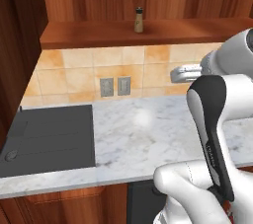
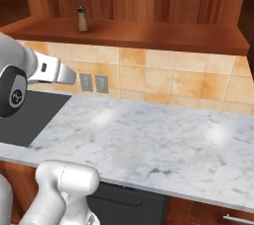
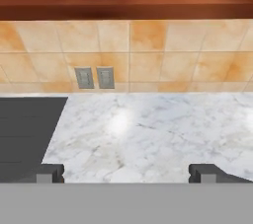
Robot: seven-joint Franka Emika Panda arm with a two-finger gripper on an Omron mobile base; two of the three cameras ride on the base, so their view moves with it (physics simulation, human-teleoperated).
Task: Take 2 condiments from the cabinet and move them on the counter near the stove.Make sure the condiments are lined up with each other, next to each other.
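Item: slim tan shaker with dark cap (image 1: 139,20), upright on the reddish-brown wooden cabinet shelf (image 1: 148,31).
From my station: shaker sits above the grey wall outlets (image 1: 115,86). White grey-veined marble tabletop (image 1: 148,129) lies below, black glass stove (image 1: 49,136) at its left. My tool (image 3: 127,172) hangs open, empty, over the tabletop.

You see wooden cabinet shelf (image 1: 148,33) above tiled backsplash: one tan shaker (image 1: 139,20) with dark cap stands upright on it, toward shelf's left part, alone. Below, white marble counter (image 1: 148,134) with grey veins runs beside black stove (image 1: 49,139), stove set flush at counter's left. Marble surface beside stove carries two soft light reflections.
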